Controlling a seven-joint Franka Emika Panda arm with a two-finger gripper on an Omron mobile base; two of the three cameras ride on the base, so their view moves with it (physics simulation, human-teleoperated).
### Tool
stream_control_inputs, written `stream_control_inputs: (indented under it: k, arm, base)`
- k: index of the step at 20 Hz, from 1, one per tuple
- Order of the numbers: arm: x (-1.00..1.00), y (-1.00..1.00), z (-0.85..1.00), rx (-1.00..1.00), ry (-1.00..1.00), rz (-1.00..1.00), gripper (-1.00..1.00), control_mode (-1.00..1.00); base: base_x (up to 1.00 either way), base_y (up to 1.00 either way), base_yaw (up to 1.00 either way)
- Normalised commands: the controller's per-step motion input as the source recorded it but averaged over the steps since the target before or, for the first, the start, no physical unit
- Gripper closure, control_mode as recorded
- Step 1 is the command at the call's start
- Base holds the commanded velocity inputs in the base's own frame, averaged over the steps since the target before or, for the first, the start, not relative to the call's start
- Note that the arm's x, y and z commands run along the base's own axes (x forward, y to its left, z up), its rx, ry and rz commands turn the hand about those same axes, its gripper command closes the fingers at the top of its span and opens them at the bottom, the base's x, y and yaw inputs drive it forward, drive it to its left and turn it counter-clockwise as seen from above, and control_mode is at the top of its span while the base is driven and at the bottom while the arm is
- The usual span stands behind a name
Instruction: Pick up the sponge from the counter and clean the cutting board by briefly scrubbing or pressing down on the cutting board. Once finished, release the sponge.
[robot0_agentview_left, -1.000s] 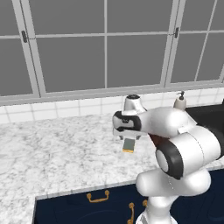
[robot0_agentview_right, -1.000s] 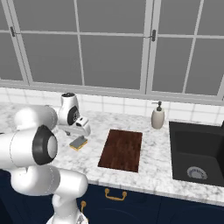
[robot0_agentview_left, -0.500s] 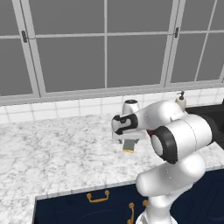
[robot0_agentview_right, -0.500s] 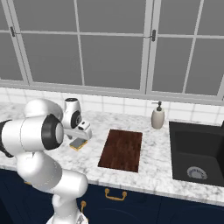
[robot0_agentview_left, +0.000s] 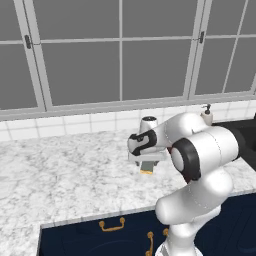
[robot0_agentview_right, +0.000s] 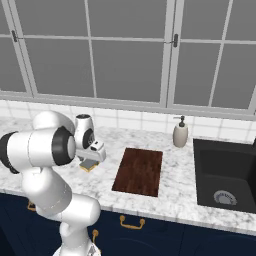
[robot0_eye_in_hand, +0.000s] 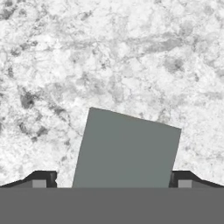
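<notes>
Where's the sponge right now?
The sponge sits on the white marble counter directly under the gripper, left of the cutting board in the right base view; the hand view shows its grey-green top between the fingertips.

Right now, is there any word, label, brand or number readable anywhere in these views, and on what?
None. No readable text on the sponge, the cutting board, the soap bottle, the counter, the sink or the gripper.
</notes>
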Motion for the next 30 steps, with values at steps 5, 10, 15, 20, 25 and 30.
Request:
stream_control_inputs:
  k: [5, 10, 15, 20, 25, 30]
  arm:
    - [0.00, 0.00, -0.21, 0.00, 0.00, 0.00, -1.00, -1.00]
    - [0.00, 0.00, -0.29, 0.00, 0.00, 0.00, -1.00, -1.00]
    - [0.00, 0.03, -0.20, 0.00, 0.00, 0.00, 1.00, -1.00]
    - [0.01, 0.00, 0.01, 0.00, 0.01, 0.00, 1.00, -1.00]
    - [-0.08, -0.16, 0.34, 0.00, 0.00, -0.04, 1.00, -1.00]
    - [-0.10, -0.56, 0.52, -0.03, -0.04, -0.06, 1.00, -1.00]
  base:
    - [0.00, 0.00, 0.00]
    - [0.00, 0.00, 0.00]
    - [0.00, 0.00, 0.00]
    - [0.00, 0.00, 0.00]
    - [0.00, 0.00, 0.00]
    - [0.00, 0.00, 0.00]
